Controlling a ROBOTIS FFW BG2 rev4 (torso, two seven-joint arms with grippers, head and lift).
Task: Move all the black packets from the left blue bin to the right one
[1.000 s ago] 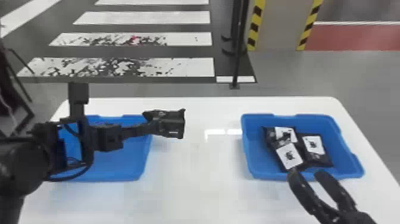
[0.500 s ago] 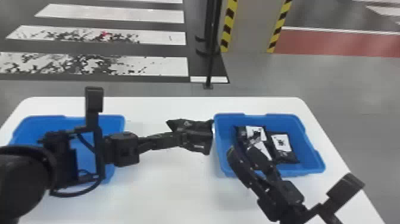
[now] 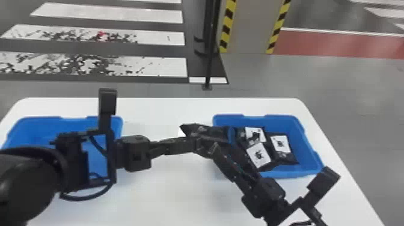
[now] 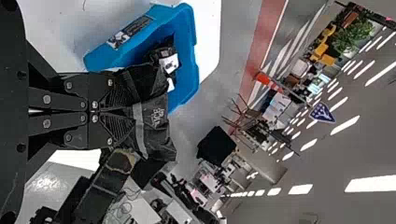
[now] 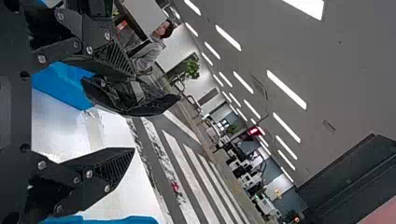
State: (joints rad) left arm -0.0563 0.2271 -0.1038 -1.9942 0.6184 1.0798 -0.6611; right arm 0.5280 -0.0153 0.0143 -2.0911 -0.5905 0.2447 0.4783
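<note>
In the head view, my left gripper reaches across the table's middle, holding a black packet beside the right blue bin's left wall. My right gripper is at that packet's right end, over the bin's near-left corner. In the left wrist view, my left gripper is shut on the packet. The right wrist view has my right gripper open, the packet by one finger. Several black packets with white labels lie in the right bin.
The left blue bin stands at the table's left, partly behind my left arm. White table lies between the bins. Beyond its far edge stands a thin black pole. The two arms are close together at the right bin.
The head view has turned rightward. My left gripper has carried the packet from near the left bin to the right bin's side. My right gripper has moved left and up to meet it.
</note>
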